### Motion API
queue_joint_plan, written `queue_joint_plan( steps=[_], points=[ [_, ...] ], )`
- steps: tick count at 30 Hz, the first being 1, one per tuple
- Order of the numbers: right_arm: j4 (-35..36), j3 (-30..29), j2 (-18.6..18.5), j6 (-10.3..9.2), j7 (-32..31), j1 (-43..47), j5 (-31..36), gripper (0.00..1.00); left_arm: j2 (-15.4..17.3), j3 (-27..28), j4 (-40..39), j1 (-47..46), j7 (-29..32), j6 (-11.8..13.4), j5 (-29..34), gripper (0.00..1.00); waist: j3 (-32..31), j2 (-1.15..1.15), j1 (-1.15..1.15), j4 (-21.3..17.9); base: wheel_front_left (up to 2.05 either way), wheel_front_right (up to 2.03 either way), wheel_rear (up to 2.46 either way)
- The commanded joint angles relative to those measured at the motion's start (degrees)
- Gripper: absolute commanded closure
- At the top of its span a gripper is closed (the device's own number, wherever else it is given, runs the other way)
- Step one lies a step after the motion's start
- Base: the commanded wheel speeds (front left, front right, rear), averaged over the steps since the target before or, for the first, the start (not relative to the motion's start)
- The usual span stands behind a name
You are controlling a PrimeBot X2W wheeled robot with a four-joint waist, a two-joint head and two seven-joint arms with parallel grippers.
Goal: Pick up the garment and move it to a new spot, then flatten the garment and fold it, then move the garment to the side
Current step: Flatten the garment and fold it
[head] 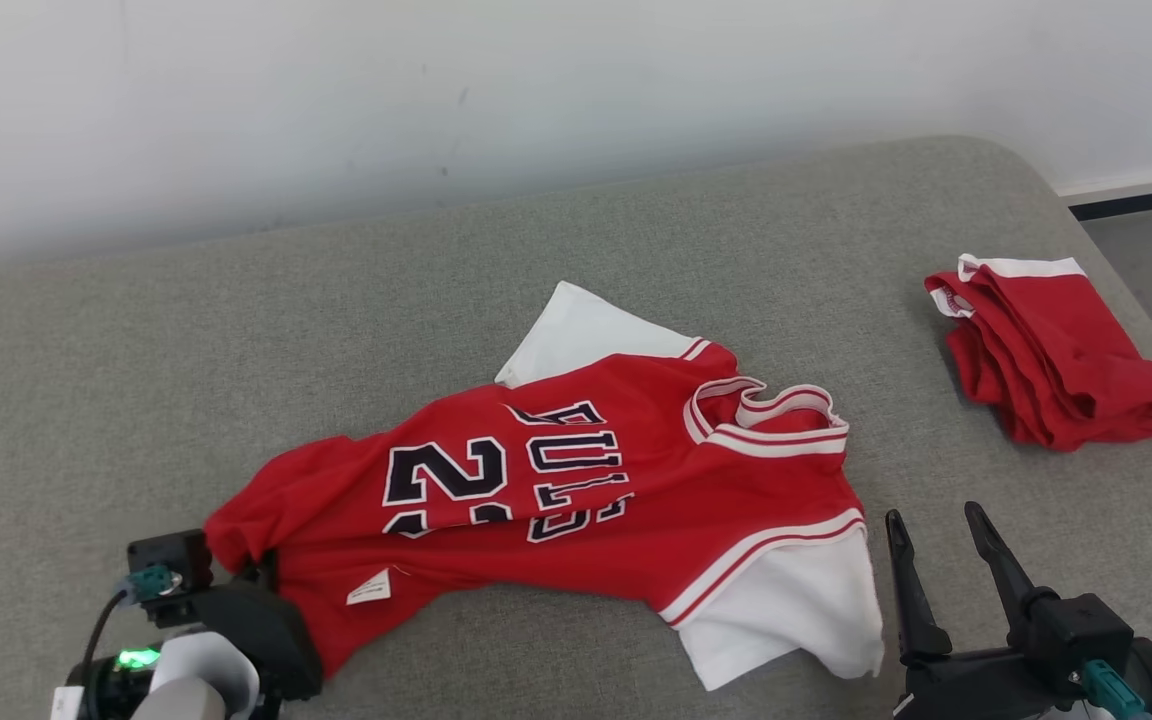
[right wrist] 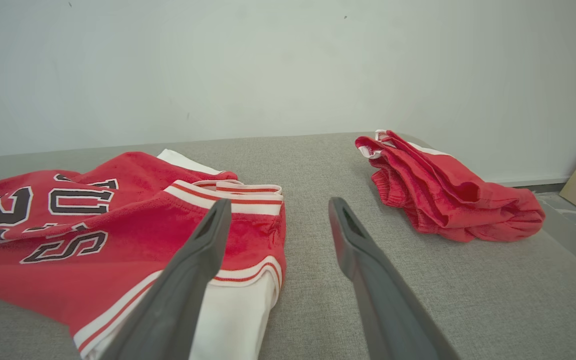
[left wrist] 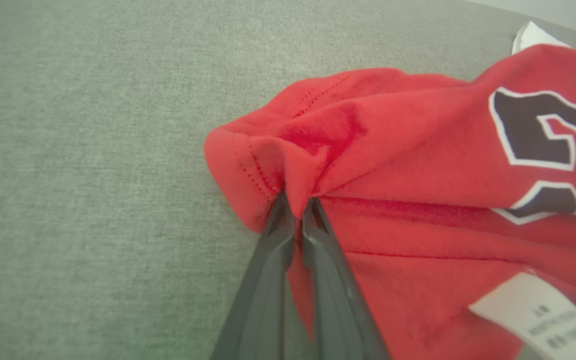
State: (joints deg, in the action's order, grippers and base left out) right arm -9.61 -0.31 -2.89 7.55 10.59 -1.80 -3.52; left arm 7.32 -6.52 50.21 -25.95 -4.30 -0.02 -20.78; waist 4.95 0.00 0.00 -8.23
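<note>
Plainly the first step is in hand: getting hold of the garment so it can be lifted to a new spot. The red jersey (head: 576, 490) lies rumpled across the middle of the head view on the grey padded surface (head: 186, 340). Its collar points right, its hem points lower left, the printed number faces up, and a white sleeve pokes out at top and bottom. The left gripper (left wrist: 295, 207), at the lower left of the head view, has its two dark fingers pressed together on a pinch of the red hem corner. In the left wrist view the cloth bunches into a small ridge between the tips, with the white care label (left wrist: 538, 315) near it at the lower right. The right gripper (head: 936, 512) sits at the lower right of the head view, fingers spread apart with nothing between them, just beside the lower white sleeve (head: 796, 610). A second red garment (head: 1056, 360), folded, lies well apart at the upper right. The next move probably calls for the right gripper to close on the sleeve or shoulder end, once the left has let go of the hem. The lift should be slow, since the left pinch looks thin and could slip, and the landing place should keep clear of the folded pile.
</note>
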Motion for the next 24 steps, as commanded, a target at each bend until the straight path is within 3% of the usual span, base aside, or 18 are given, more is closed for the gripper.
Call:
queue_joint_plan(
  steps=[1,5,6,7,17,21,24],
  points=[
    [-0.1,0.1,0.0,-0.15,0.0,-0.3,0.1,0.00,0.9,0.5,0.3,-0.9,-1.0,0.2,-0.3,1.00,-0.1,0.00,0.00,0.1,0.00,0.00,0.00],
    [-0.3,0.2,0.0,-0.15,-0.2,-0.3,0.2,0.00,1.3,0.3,0.6,-1.6,-2.4,-0.1,-0.4,1.00,-0.3,0.00,0.00,0.0,0.00,0.00,0.00],
    [-0.3,0.2,0.0,-0.15,-0.3,-0.2,0.2,0.00,1.1,0.0,0.7,-1.8,-2.6,-0.5,-0.4,0.95,-0.4,0.00,0.00,0.0,0.00,0.00,0.00],
    [-0.3,0.2,0.0,-0.15,-0.3,-0.2,0.1,0.00,0.9,-0.2,0.6,-1.8,-3.1,-0.9,-0.4,0.00,-0.5,0.00,0.00,-0.1,0.00,0.00,0.00],
    [-0.4,-0.9,0.0,-0.15,-0.3,1.1,0.3,0.00,0.7,-0.6,-2.9,4.1,-9.4,-1.9,-0.5,0.00,-2.6,0.00,0.00,0.2,0.00,0.00,0.00],
    [-0.1,-2.3,0.0,-0.15,-0.5,2.1,0.9,0.00,1.2,1.1,-8.7,9.2,-10.7,-1.5,-0.6,0.00,-3.8,0.00,0.00,1.1,0.00,0.00,0.00],
    [0.1,-3.3,0.0,-0.15,-0.6,2.5,1.7,0.00,0.9,3.5,-18.0,13.9,-10.9,-0.5,0.4,0.00,-4.5,0.00,0.00,2.3,0.00,0.00,0.00]
  ],
)
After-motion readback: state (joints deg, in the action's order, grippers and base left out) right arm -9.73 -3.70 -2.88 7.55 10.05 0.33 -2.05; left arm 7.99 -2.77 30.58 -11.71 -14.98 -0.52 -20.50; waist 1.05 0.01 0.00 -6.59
